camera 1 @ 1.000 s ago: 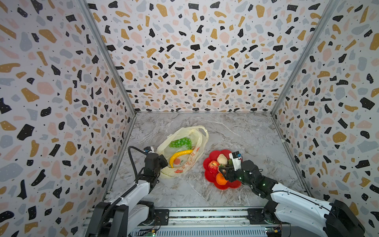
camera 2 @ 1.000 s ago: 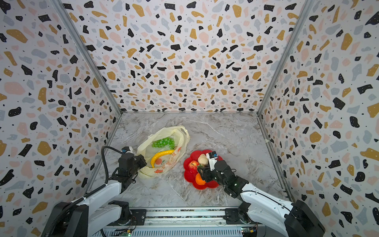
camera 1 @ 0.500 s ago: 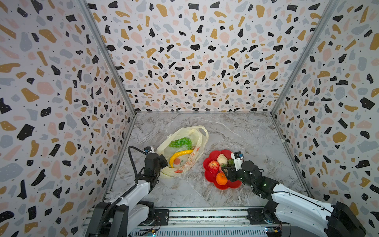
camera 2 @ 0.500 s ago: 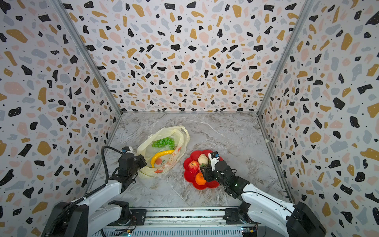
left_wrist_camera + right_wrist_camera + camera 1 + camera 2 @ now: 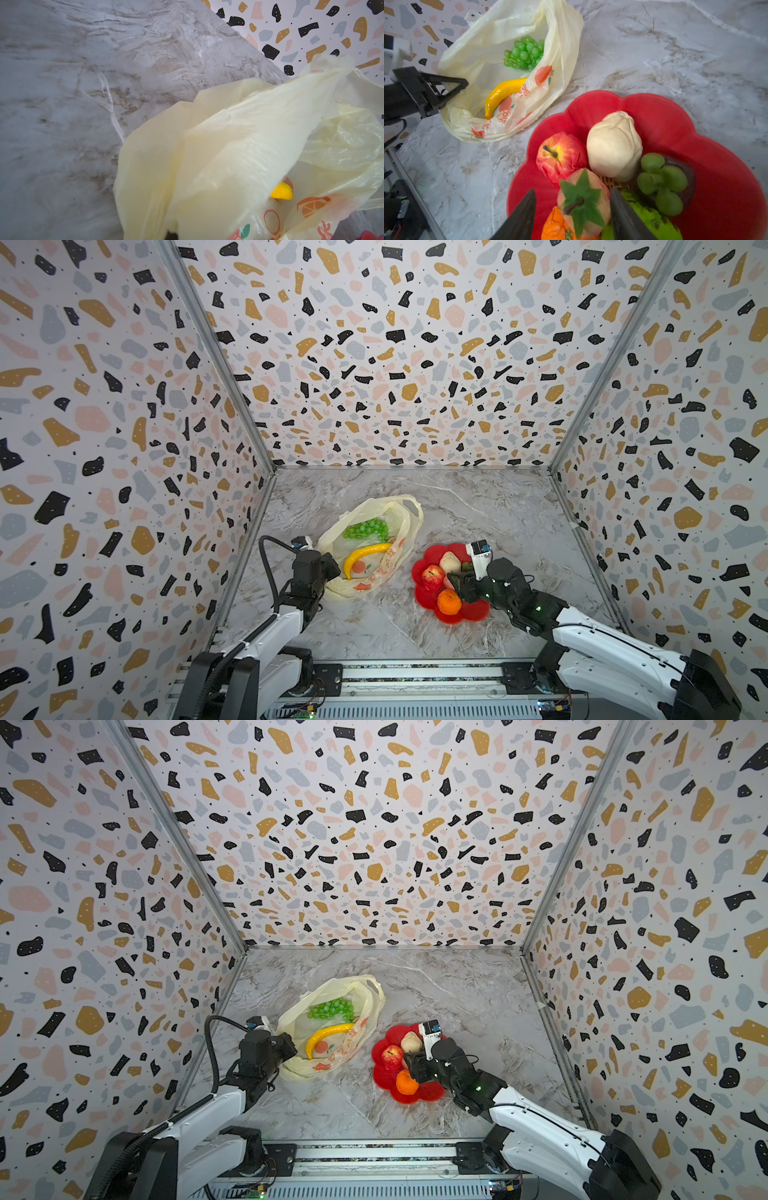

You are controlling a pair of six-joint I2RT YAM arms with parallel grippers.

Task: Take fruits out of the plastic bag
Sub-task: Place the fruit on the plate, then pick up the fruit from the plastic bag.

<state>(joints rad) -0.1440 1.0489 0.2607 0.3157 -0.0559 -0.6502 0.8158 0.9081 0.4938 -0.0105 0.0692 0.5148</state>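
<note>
Left of the red plate (image 5: pixel 473 612), your left gripper (image 5: pixel 460 85) is clamped tight on the plastic bag (image 5: pixel 409 526), at the edge facing away from the plate. The banana (image 5: pixel 365 556) and a grape bunch (image 5: pixel 368 529) lie inside the bag. On the plate sit the apple (image 5: pixel 432 574), pear-like piece (image 5: pixel 450 562), orange (image 5: pixel 449 601) and strawberry (image 5: pixel 583 207). Your right gripper (image 5: pixel 572 190) is over the plate, jaws apart, straddling the strawberry.

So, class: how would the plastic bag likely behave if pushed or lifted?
Probably floppy: the plastic bag lies creased and slumped. Likely light, as its film looks thin and translucent. Lifted carelessly, the banana could slide out its open mouth.
</note>
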